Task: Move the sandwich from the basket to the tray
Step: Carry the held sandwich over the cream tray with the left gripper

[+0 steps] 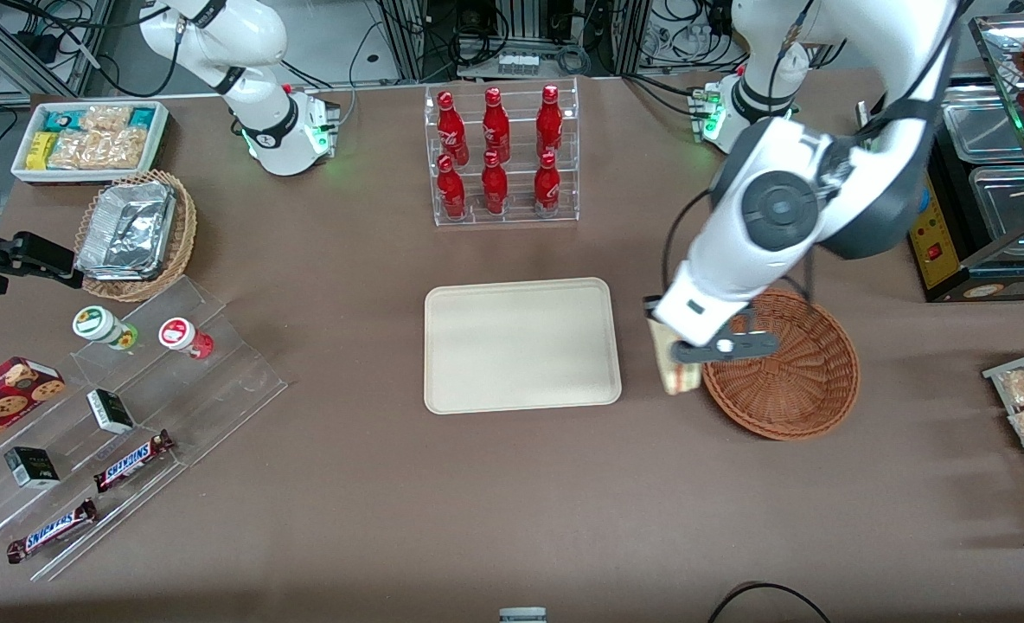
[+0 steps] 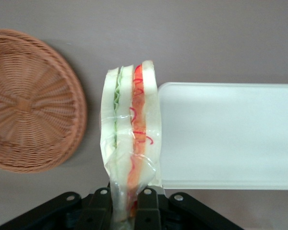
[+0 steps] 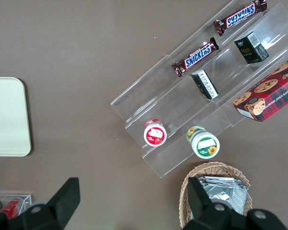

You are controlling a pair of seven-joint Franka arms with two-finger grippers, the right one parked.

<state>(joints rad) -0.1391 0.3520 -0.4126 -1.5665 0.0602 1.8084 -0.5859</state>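
Front view: left arm's gripper (image 1: 681,363) hangs above the counter (image 1: 512,484), in the gap between basket (image 1: 802,381) and tray (image 1: 521,344). Sandwich (image 1: 676,374) held in it, clear of both, lifted off the counter surface. Only the lower pale edge of the sandwich shows under the wrist housing.

Left wrist view: fingers (image 2: 146,208) closed on the sandwich (image 2: 132,139), pinching its narrow end; plastic wrap bunched where they grip. Wedge stands out from the gripper (image 2: 127,211) with its cut edge toward the camera: white bread, green layer on the basket side, orange-red layer on the tray side. Basket (image 2: 31,100) sits to one side of the sandwich, nothing in it, weave fully exposed. Tray (image 2: 228,136) on the opposite flank, its rounded corner appearing just past the sandwich's edge; bare surface.

Elsewhere on the counter: clear rack of red bottles (image 1: 502,151) farther from the front camera than the tray. Toward the parked arm's end: tan wicker basket with foil containers (image 1: 136,234), white bin of snack packets (image 1: 88,138), stepped acrylic display (image 1: 123,433) with Snickers bars (image 1: 131,460), two small round cups and dark boxes.
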